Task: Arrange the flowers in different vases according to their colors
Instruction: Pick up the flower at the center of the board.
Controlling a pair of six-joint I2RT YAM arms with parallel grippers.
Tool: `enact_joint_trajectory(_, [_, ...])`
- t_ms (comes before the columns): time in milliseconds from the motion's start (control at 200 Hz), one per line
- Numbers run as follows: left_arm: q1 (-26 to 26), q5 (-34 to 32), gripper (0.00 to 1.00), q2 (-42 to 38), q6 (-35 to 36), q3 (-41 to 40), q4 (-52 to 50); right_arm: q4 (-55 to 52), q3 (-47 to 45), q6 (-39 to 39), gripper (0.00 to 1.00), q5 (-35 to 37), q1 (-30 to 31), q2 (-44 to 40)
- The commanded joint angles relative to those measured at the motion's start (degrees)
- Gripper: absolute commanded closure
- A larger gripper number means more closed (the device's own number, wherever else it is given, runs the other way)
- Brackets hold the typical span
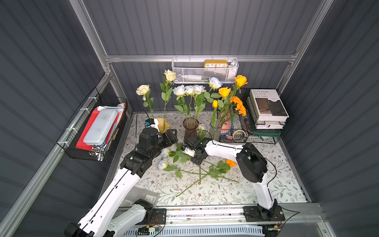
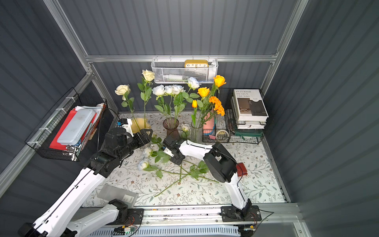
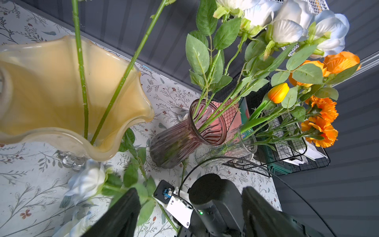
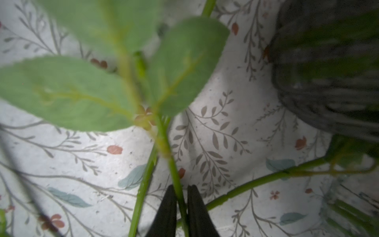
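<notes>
R gripper [image 4: 181, 187], black tapered tips, pinches thin green flower stem [image 4: 164, 139].

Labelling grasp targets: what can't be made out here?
- Right wrist view: right hand shut on a stem; bloom outside the frame, leaves blurred.
- In a top view: orange flower mostly behind the right arm; kind unclear.
- In a top view: dark red object behind that arm; unidentifiable.

White-shelled arms [image 1: 114, 190], black joints [image 1: 251, 163], thin black cables [image 3: 223, 157]
</notes>
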Motion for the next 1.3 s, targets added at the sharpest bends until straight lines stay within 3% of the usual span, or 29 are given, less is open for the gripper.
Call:
enact_joint_trajectory(0, [0.3,-0.8,0.18,-1.5,1.4,0.1,-1.3,1.1,1.3,-0.3,0.97,1.5,0.0,-2.2])
enact_joint_trajectory(490, [0.3,-3.2,0.17,-4.8,1.5,0.5,-2.6,2.4,-0.6,-4.0,1.00,6.9,1.0,-11.8])
enact_joint_trajectory(921, [0.3,-16.2,0.11,-4.9,8.5,13.4,-8.6,9.2,-7.3,-7.1,1.00,14.2,1.1,-24.0])
enact_joint_trajectory(1036, [0.3,-17.0,0.09,-5.5,8.9,14.0,-7.8,14.9,-8.9,-7.6,1.00,14.4,1.1,-27.4])
enact_joint_trajectory(1291, [0.3,-15.6,0.08,-4.4,8.5,12.5,-6.9,16.0,-5.5,-9.2,1.00,13.8,-1.4,-30.4])
